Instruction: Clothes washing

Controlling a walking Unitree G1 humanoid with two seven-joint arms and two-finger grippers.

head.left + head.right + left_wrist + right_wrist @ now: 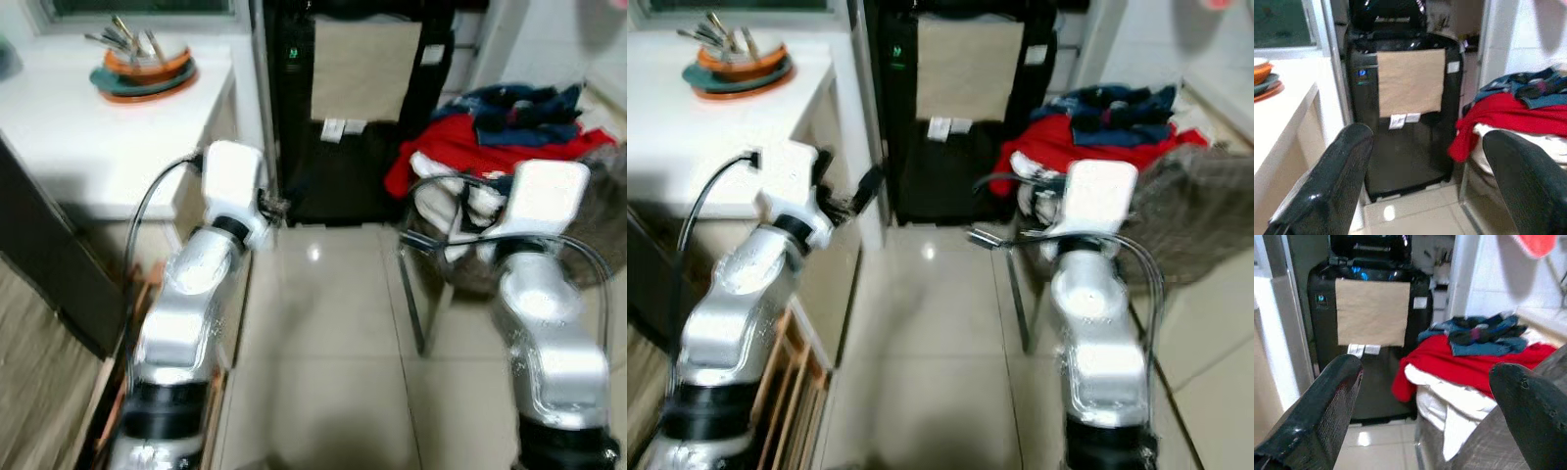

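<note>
A black top-loading washing machine point(353, 117) stands ahead with its lid raised and a beige sheet point(1410, 81) stuck on its front. To its right a mesh laundry basket point(1205, 211) holds a heap of clothes: a red garment point(1459, 364), blue denim pieces point(1479, 333) and white cloth point(1449, 406). Both silver arms are raised toward the machine. My left gripper point(1427, 147) is open with nothing between its fingers point(1337, 181). My right gripper point(1427, 372) is open too, pointing at the heap of clothes, just short of it.
A white counter point(88, 127) on the left carries stacked plates with cutlery point(145, 69). A wooden rack point(794, 382) leans under it by my left side. Shiny tiled floor point(323, 323) runs between counter and basket up to the machine. Something red point(1535, 242) hangs at upper right.
</note>
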